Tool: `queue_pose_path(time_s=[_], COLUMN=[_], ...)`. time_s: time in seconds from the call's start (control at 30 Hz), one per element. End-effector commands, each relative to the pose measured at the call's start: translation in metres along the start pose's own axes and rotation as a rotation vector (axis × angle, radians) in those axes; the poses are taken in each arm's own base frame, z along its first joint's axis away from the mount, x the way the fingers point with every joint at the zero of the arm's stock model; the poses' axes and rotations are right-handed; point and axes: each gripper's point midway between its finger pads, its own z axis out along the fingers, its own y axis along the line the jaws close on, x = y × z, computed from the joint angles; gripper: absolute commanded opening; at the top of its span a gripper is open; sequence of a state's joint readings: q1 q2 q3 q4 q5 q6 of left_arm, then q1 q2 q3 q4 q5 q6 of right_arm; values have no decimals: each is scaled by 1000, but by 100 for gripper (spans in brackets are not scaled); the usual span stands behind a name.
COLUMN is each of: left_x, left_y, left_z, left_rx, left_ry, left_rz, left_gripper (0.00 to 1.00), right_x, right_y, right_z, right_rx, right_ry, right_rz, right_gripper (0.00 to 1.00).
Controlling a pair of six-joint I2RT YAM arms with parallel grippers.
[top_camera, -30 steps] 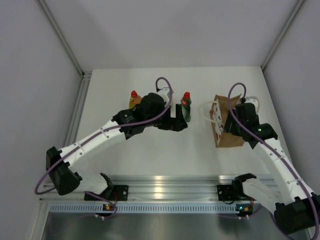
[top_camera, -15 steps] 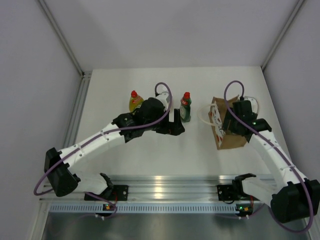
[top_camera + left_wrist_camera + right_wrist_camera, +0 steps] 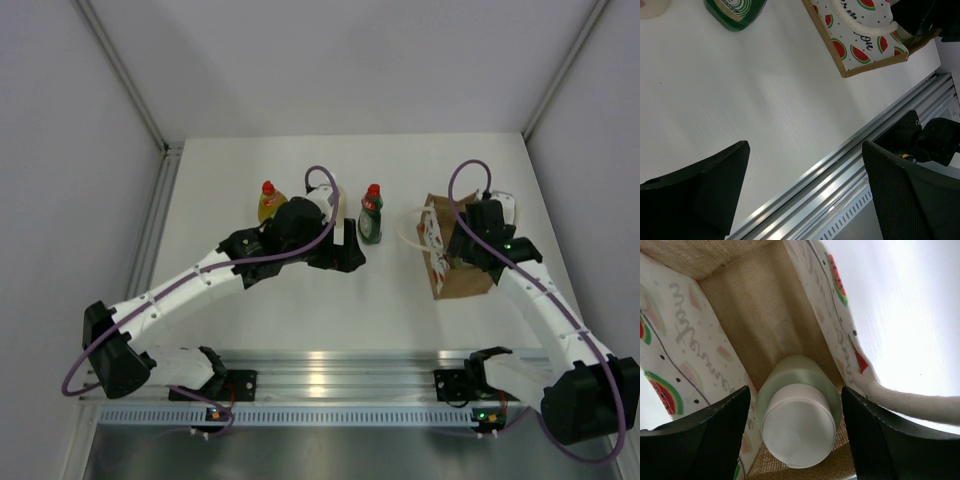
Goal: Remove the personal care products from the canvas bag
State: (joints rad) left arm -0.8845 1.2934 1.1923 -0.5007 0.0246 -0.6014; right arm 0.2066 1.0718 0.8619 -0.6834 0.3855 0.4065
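The canvas bag stands right of centre; its watermelon-print panel shows in the left wrist view. My right gripper reaches into its mouth. In the right wrist view the right gripper is open, its fingers on either side of a pale bottle with a white cap inside the bag, not closed on it. The dark green bottle and the yellow bottle stand on the table. My left gripper is open and empty, just left of the green bottle. A cream object shows at the frame corner.
An aluminium rail runs along the table's near edge, also in the left wrist view. Grey walls enclose the table on the left, right and back. The bag's white handle hangs beside the right finger.
My left gripper has drawn back a little from the dark green bottle, which stays standing. My right gripper has stayed over the bag's mouth.
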Motion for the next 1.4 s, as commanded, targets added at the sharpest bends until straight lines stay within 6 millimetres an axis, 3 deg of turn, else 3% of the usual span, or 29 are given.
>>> queue_pose_path(time_s=[0.0, 0.17, 0.47, 0.93, 1.03, 1.07, 1.23, 1.37], left_x=[-8, -11, -11, -11, -12, -12, -11, -12], left_y=[-3, 4, 6, 13, 14, 14, 16, 18], left_z=[-3, -3, -5, -5, -5, -5, -4, -5], left_rx=[14, -16, -25, -53, -58, -58, -67, -74], left_ry=[-45, -63, -69, -83, -88, -86, -84, -93], left_rz=[17, 20, 32, 41, 44, 45, 45, 43], left_gripper=[98, 98, 98, 98, 98, 98, 98, 98], right_x=[-14, -24, 11, 29, 29, 27, 10, -17], right_y=[-3, -9, -22, -9, -6, -6, -2, 3], right_z=[-14, -23, -3, 25, 27, 27, 22, 14], right_rx=[-20, -6, 89, 69, 57, 54, 38, 18], right_ry=[-49, -90, 26, 96, 88, 80, 38, -15], right_rz=[45, 44, 3, -16, -3, -2, 9, 1], right_gripper=[71, 72, 73, 76, 63, 51, 16, 0])
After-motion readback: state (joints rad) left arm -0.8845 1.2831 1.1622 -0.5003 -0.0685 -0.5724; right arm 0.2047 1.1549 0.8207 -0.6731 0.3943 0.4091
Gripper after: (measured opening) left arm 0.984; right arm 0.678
